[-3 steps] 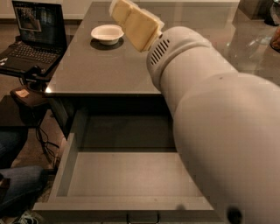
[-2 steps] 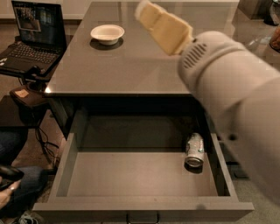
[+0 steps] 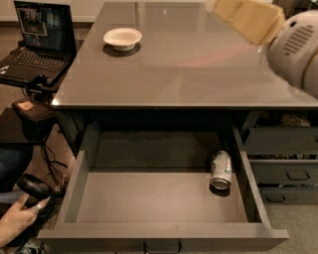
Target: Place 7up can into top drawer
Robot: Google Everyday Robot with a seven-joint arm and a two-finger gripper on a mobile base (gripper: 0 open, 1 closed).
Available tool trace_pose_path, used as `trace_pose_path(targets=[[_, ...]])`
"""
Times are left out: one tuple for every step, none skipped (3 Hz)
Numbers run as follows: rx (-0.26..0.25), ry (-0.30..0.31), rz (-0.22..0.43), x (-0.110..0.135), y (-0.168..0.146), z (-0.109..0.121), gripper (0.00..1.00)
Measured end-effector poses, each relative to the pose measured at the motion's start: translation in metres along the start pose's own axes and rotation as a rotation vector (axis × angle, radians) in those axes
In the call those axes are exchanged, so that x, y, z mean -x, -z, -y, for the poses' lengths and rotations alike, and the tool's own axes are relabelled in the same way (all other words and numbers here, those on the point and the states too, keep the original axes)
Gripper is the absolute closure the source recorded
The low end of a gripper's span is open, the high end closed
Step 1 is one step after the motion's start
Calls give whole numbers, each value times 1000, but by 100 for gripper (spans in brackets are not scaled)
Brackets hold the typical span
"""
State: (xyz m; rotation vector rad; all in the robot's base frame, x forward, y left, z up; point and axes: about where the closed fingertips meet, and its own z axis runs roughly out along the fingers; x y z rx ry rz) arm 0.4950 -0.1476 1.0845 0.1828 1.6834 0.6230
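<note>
7up can [image 3: 221,170] hasn't shifted: on its side in top drawer [image 3: 149,201], just beside right wall; gripper [image 3: 247,18] has swung further right, high over desk [image 3: 189,64]; open or closed, can't tell. Placement looks done. Retract straight, stay off drawer.

Green-and-white 7up can [image 3: 221,169], dark-grey top drawer [image 3: 164,231], white bowl [image 3: 122,37] — tan tool [image 3: 227,9] at the top right.
</note>
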Motion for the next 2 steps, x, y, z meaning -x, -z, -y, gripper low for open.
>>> trace_pose_path(targets=[[-15,28,31,40,-13,31,0],[-34,52,35,49,-16,41,0]])
